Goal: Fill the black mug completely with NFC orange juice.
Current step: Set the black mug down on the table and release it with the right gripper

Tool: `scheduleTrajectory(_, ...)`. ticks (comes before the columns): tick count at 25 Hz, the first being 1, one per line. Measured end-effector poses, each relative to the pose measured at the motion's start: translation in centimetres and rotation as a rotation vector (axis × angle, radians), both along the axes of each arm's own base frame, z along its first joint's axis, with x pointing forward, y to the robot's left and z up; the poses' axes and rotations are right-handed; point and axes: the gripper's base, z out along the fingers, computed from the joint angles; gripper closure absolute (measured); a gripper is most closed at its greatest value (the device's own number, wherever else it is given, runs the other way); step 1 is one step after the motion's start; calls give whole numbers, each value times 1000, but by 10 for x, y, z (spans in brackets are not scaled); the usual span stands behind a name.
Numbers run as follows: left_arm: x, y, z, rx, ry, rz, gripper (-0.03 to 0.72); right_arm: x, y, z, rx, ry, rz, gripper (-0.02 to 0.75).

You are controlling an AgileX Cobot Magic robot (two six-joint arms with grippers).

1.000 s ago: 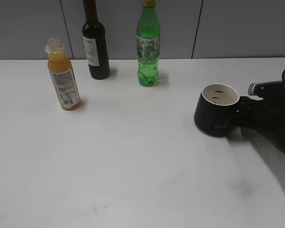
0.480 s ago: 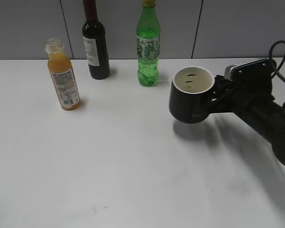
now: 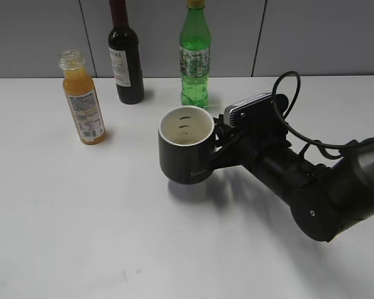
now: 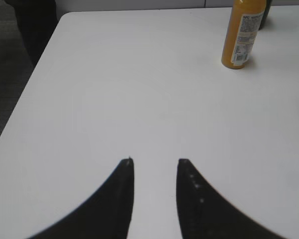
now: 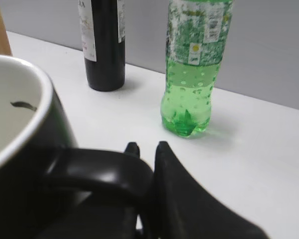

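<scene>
The black mug [image 3: 185, 152], white inside and holding no liquid, is at the middle of the white table. My right gripper [image 3: 221, 149] is shut on its loop handle [image 5: 102, 174]; the mug's rim fills the left of the right wrist view [image 5: 20, 124]. The NFC orange juice bottle [image 3: 83, 99], capless and nearly full, stands upright at the back left. It also shows at the top right of the left wrist view [image 4: 243, 32]. My left gripper [image 4: 155, 162] is open with nothing between its jaws, over bare table well short of the bottle; it is out of the exterior view.
A dark wine bottle [image 3: 126, 56] and a green plastic bottle [image 3: 195, 62] stand at the back by the grey wall, both behind the mug. They also show in the right wrist view, wine bottle [image 5: 103, 45] and green bottle [image 5: 191, 69]. The table's left edge [image 4: 35, 84] drops to dark floor.
My right gripper has carried the black mug from the right side of the table leftward to the middle. The bottles have not moved.
</scene>
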Motion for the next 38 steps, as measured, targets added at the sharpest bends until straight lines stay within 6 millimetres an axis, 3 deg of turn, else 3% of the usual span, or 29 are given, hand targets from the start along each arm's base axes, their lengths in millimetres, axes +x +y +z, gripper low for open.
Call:
scheduleTrajectory(7, 0, 0, 0, 0, 0, 0, 452, 5, 4, -31, -38, 60, -10, 684)
scheduleTrajectory(18, 0, 0, 0, 0, 0, 0, 452, 6, 9, -47, -24, 90, -5, 674)
scheduleTrajectory(28, 0, 0, 0, 0, 0, 0, 452, 6, 10, -46, -6, 76, -4, 316)
scheduleTrajectory(36, 0, 0, 0, 0, 0, 0, 452, -6, 3, -47, -27, 104, 1, 265)
scheduleTrajectory(38, 0, 0, 0, 0, 0, 0, 452, -10, 1, -44, -26, 107, 4, 218)
